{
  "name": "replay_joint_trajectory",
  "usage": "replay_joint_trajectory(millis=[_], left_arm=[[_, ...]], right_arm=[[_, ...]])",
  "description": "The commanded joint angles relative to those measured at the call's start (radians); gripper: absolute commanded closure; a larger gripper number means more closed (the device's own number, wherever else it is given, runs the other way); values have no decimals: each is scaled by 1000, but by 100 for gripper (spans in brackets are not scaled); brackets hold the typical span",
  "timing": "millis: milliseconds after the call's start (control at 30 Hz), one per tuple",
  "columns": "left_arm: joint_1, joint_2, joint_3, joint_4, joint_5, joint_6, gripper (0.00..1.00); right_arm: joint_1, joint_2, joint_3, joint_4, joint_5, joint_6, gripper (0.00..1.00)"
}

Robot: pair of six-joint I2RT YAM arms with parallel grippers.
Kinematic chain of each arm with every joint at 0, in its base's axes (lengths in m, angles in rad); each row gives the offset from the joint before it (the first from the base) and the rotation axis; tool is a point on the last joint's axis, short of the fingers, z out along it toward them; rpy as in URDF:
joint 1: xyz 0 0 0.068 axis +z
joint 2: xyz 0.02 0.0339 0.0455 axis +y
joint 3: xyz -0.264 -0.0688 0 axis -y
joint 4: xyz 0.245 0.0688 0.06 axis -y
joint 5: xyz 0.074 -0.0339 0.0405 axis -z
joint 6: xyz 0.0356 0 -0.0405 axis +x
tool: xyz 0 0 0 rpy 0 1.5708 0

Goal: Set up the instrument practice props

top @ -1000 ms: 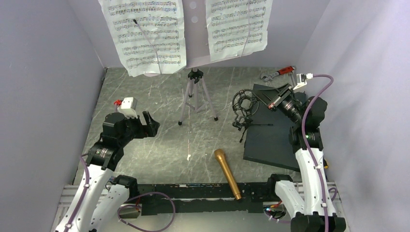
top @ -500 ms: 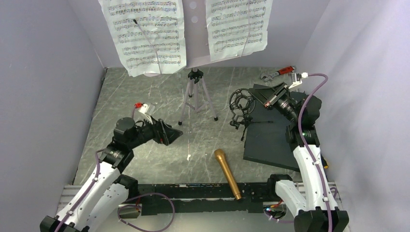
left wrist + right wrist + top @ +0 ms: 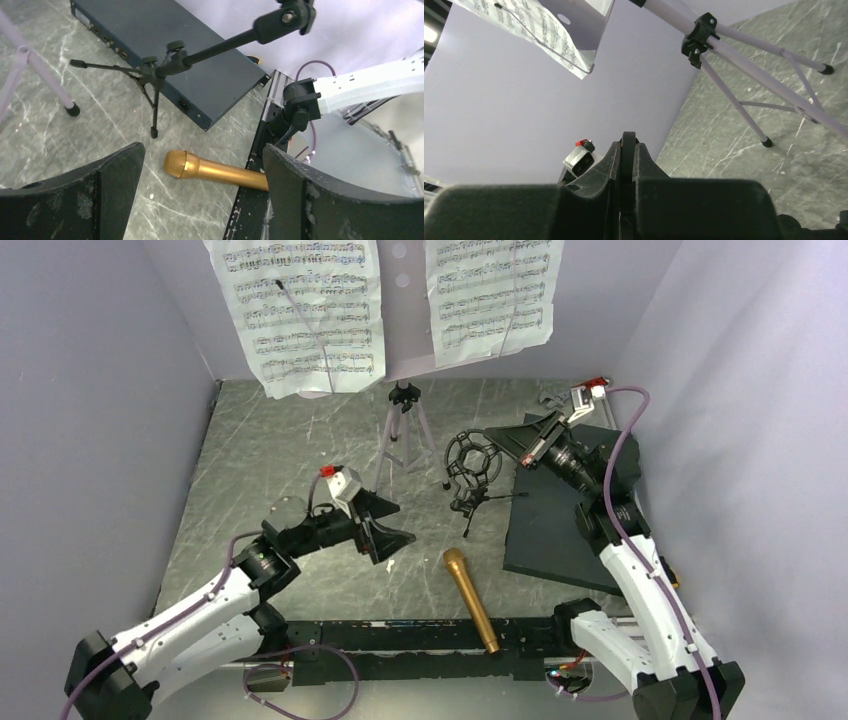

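The lilac music stand (image 3: pixel 402 430) stands at the back with two printed sheets (image 3: pixel 300 310) on its desk; its legs show in the right wrist view (image 3: pixel 744 65). The gold microphone (image 3: pixel 470 598) lies on the table near the front rail; in the left wrist view (image 3: pixel 215 170) it lies between my open fingers. My left gripper (image 3: pixel 392 537) is open just left of its head. My right gripper (image 3: pixel 500 440) is shut on the ring mount of the black mic stand (image 3: pixel 470 470), held tilted with its legs (image 3: pixel 150 80) well above the table.
A dark grey flat slab (image 3: pixel 555 520) lies on the right under my right arm; its edge shows in the left wrist view (image 3: pixel 165 55). A red-handled wrench (image 3: pixel 585 388) lies at the back right. The black front rail (image 3: pixel 400 635) runs under the microphone's handle.
My left gripper has swung right and forward toward the microphone's head. My right gripper has carried the black mic stand left, off the slab's edge.
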Motion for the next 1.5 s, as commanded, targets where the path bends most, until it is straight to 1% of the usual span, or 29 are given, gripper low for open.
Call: replay_joint_trajectory(millis=[0,200,333,367,467,567,667,767,900,933,1067,1100,1167,1267,1300,1333,1367,1467], left_arm=[[-124,61,53,135,-134,135,6],[-352,172,108,213,-393,325,6],[-460,254,133,302,-546,456,7],[-481,274,134,342,-592,501,9],[-522,322,137,456,-713,560,14],[-537,353,157,489,-830,588,20],[-541,366,165,527,-896,606,25],[-541,375,165,563,-887,632,34],[-541,373,174,556,-860,652,52],[-541,367,171,546,-856,653,59],[-541,300,139,530,-860,661,95],[-541,281,133,516,-868,663,97],[-541,238,130,464,-890,672,97],[-541,183,142,365,-917,685,97],[-541,166,148,327,-925,686,98],[-542,152,154,288,-933,686,97],[-541,138,164,248,-944,680,97],[-541,96,196,90,-979,638,97]], right_arm=[[49,9,56,115,64,25,100],[116,30,58,147,105,31,100],[145,41,59,166,118,37,100],[155,45,60,173,119,38,100],[178,53,63,181,126,38,100],[192,55,67,183,132,39,100],[203,55,75,181,134,34,100],[211,61,77,185,133,35,100],[219,70,80,179,135,24,100],[219,73,85,171,133,16,100],[218,79,106,107,137,-42,100],[219,83,115,86,136,-63,100],[219,91,137,26,135,-113,99],[219,94,151,-24,132,-171,88],[219,89,151,-37,135,-188,81],[218,83,153,-62,147,-216,69],[218,76,158,-90,158,-242,60],[219,57,184,-225,193,-354,34]])
